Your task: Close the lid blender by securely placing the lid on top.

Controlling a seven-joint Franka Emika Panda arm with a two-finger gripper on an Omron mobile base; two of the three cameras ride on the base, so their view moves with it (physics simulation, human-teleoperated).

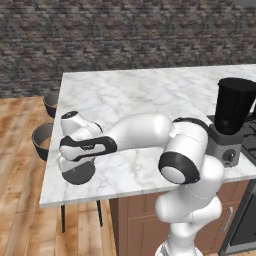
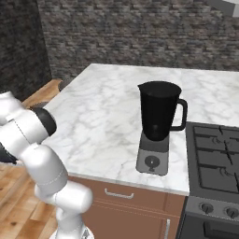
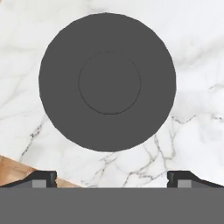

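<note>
The blender (image 1: 234,107) stands at the counter's right end, a tall black jar with open rim on a grey base with a round knob (image 2: 151,161); its jar (image 2: 158,109) has a handle on the right. The lid (image 3: 107,82), a flat dark-grey disc with a raised centre circle, lies on the marble near the counter's front left corner (image 1: 80,175). My gripper (image 1: 74,164) hangs just above the lid, pointing down. In the hand view the gripper (image 3: 112,178) is open, its fingertips (image 3: 43,178) wide apart and holding nothing, the lid centred beyond them.
The white marble counter (image 1: 130,95) ends close to the lid; wood floor (image 3: 13,168) shows past its edge. Two dark round stools (image 1: 42,140) stand left of the counter. A black stove (image 2: 217,158) sits right of the blender. A brick wall runs behind.
</note>
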